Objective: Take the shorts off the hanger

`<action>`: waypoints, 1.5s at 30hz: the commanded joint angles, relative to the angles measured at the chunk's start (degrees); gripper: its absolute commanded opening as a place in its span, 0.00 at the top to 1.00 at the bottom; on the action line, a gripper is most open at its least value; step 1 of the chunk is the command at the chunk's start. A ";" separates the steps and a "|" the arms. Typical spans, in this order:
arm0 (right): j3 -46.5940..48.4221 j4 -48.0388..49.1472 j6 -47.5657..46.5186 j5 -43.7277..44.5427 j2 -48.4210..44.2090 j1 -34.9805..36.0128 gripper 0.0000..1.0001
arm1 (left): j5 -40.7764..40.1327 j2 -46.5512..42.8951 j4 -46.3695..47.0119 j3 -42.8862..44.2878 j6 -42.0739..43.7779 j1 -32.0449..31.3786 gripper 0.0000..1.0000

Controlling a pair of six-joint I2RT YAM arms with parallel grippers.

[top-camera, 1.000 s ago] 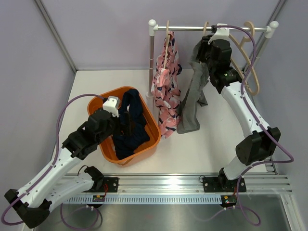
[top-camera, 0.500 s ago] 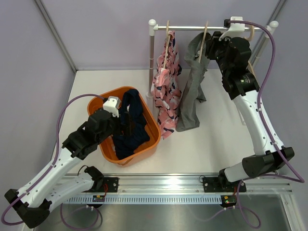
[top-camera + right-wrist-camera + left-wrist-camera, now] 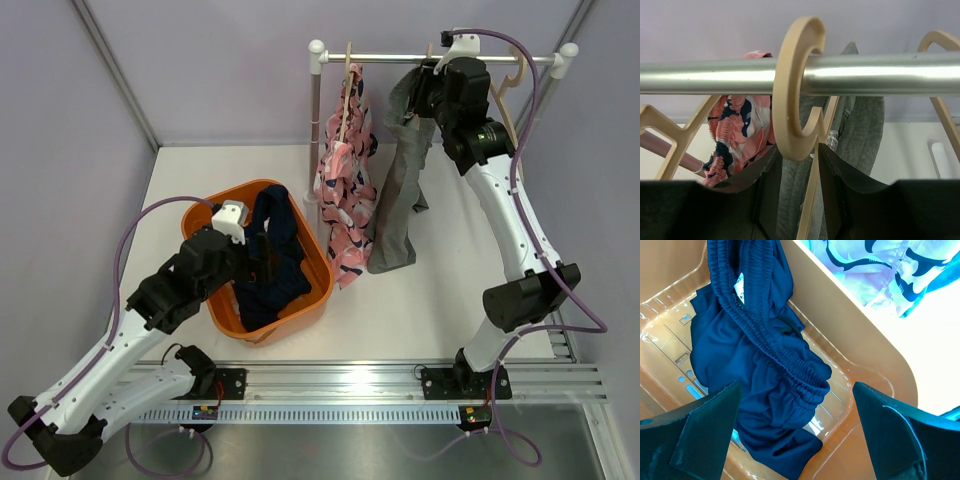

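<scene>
Nearest me, the left gripper hangs over the orange basket with its fingers spread wide and nothing between them, and the navy shorts lie crumpled inside that basket. Further back, the pink patterned shorts and the grey shorts hang side by side, touching, under the metal rail. Up at the rail, the right gripper has its fingers either side of the neck of the grey pair's hanger and some grey cloth, though I cannot tell whether they actually pinch.
</scene>
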 commanded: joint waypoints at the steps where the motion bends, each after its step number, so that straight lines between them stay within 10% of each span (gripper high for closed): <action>1: 0.73 1.02 1.02 1.33 0.28 0.36 0.58 | 1.23 -0.74 2.26 -0.16 0.76 -0.28 0.01; 24: -1.29 9.11 -0.65 8.98 6.00 0.28 0.61 | 1.05 0.49 2.26 -0.25 0.76 -0.28 0.01; 37: 0.03 7.17 -2.32 8.63 6.18 0.36 1.00 | 0.97 0.40 2.17 -0.16 0.76 -0.28 0.01; 45: 2.48 4.98 -3.90 7.32 0.38 0.36 1.00 | 0.97 -0.66 2.61 -0.25 0.93 -0.28 0.01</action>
